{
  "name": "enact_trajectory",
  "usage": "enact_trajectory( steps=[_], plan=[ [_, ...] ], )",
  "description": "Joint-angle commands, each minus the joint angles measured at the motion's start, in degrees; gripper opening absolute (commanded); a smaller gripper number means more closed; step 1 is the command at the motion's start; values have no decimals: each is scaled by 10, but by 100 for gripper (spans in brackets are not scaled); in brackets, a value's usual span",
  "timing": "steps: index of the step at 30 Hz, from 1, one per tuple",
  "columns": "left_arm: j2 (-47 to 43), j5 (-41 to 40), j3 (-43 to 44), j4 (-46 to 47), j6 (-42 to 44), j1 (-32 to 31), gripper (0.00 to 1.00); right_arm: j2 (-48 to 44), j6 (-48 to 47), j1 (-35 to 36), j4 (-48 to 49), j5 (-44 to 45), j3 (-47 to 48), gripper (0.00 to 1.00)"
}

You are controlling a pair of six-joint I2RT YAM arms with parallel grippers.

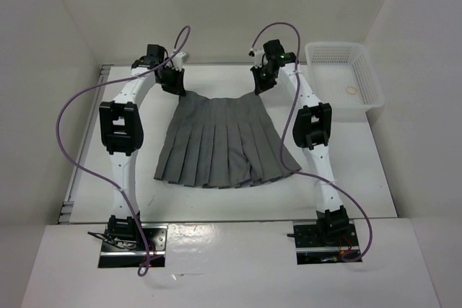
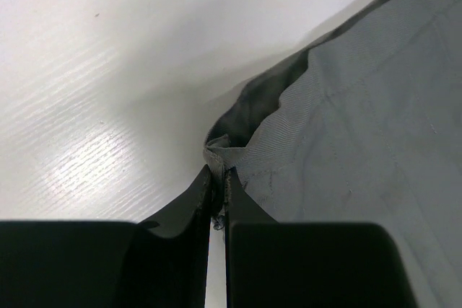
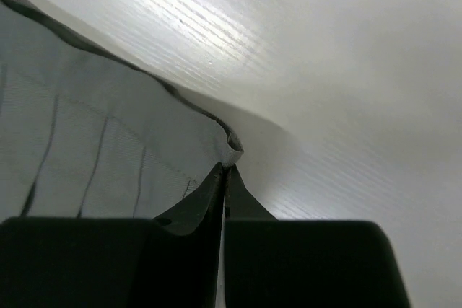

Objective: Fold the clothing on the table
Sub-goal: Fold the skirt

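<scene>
A: Where's the skirt (image 1: pixel 224 142)?
B: Flat on the table (image 1: pixel 361 178), abt the mid. The wide hem is on the near side, by the arm bases. Pleats run near to far. The narrow waist end is near the table's far edge.
A: And the grippers?
B: Both at that far end. L gripper (image 1: pixel 172 81) is on the waist's left corner, R gripper (image 1: pixel 261 83) on the right corner. Each arm has its own side, so neither is nearer.
A: Open?
B: No. L wrist cam shows the fingers (image 2: pixel 180 214) pressed together w/ a bit of grey waist cloth between them. R one's the same, pinching the corner tip.
A: What matters next?
B: The whole skirt lies toward the near edge from both grippers. So I think the fold prob goes waist over to hem. Both corners should lift level & come near together, or it'll go crooked.
</scene>
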Motion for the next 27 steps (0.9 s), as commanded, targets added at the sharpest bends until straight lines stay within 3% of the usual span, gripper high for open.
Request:
enact_trajectory(
  steps=[1,8,14,17,21,27],
  plan=[
    [-34,4,40,-9,-9,-3,0,-75,14,7,30,43,19,0],
    [-15,-17,142,-33,-20,9,0,-106,26,7,47,116,14,0],
    [-29,-10,163,-39,-26,27,0,-133,31,7,47,130,2,0],
    [-57,11,137,-39,-15,27,0,-157,18,7,47,130,-12,0],
    [-110,17,21,-16,4,27,0,-200,-6,7,30,111,-36,0],
    [-201,24,-84,-7,32,37,0,-289,-56,7,17,76,-127,0]
  ],
)
